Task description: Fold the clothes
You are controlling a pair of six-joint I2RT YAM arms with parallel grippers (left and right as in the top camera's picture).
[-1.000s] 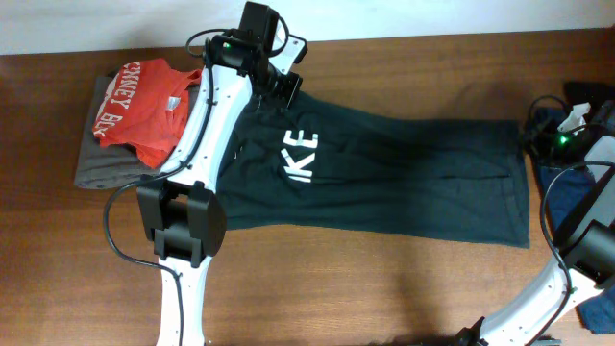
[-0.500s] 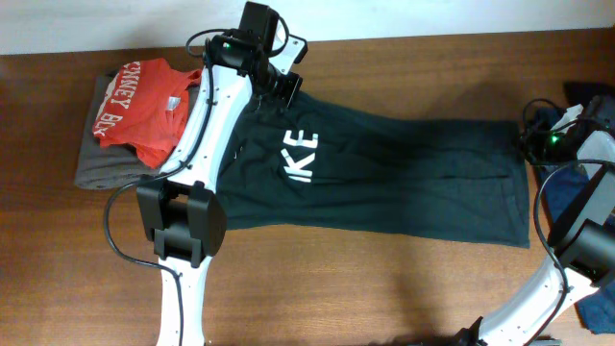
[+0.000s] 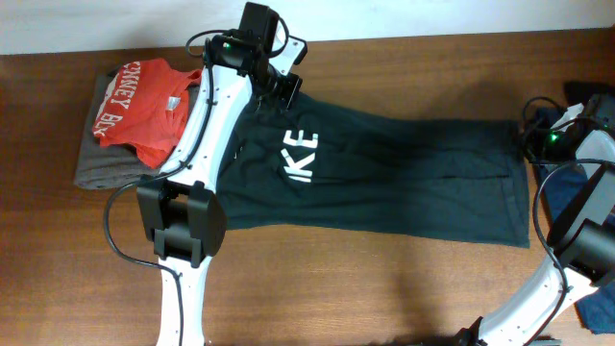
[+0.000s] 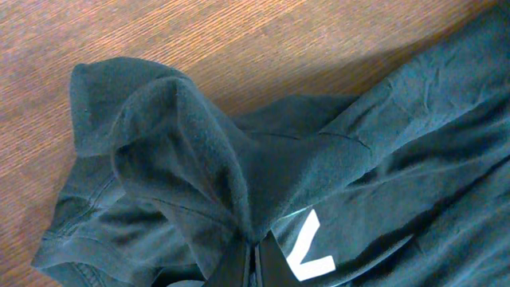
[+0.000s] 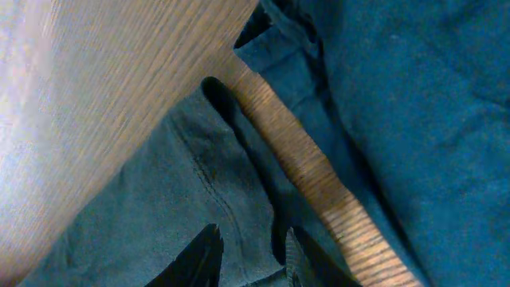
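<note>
Only the right hand point(image 3: 528, 133) nudges slightly at the hem, its grip impossible to tell, while the left hand point(image 3: 281, 92) pinches a shoulder of the dark T-shirt point(image 3: 404, 178) stretched flat across the worktop point(image 3: 365, 288), already partly folded lengthwise.

Wooden table point(image 3: 384, 288): dark T-shirt point(image 3: 404, 173) spread across; grey cloth point(image 3: 91, 173) left end.

The shirt point(image 3: 404, 183) is soft matte cloth, kinda fuzzy up close, with a smooth white print point(image 3: 304, 154). The surface point(image 3: 384, 288) is brown wood grain, slight sheen. And the left arm point(image 3: 213, 111) looks like glossy white plastic.
</note>
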